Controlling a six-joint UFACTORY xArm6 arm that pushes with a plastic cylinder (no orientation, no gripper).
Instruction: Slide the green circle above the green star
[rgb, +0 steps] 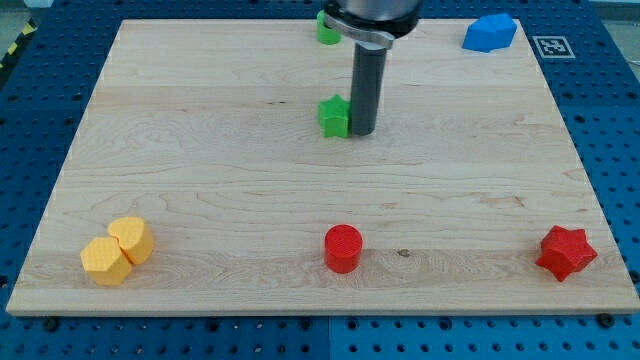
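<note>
Blue perforated panels surround the pale wooden table (200, 150) on every side, and a black-and-white marker tag (553, 46) lies on the panel off the table's top right corner.

At the table's top edge, a green block (327, 29), the likely green circle though its shape cannot be made out, is partly hidden behind the arm's dark housing. It has almost no room toward the view's top. Below it, near the table's middle, lies the green star (335, 116), with bare wood between the two.

My tip (363, 133) stands just beside the green star on its right, touching it or nearly so; I cannot tell which. The rod carries no jaws, so nothing is gripped.

Bare wood stretches widely to the left of the green star and below it. Far to its upper right a blue block (489, 33) lies close to the table's top edge. Well below the star, a red cylinder (342, 248) stands near the bottom edge. A red star (566, 252) lies to the lower right, close to the right edge. To the lower left, two yellow blocks (118, 250) touch each other near the bottom left corner.
</note>
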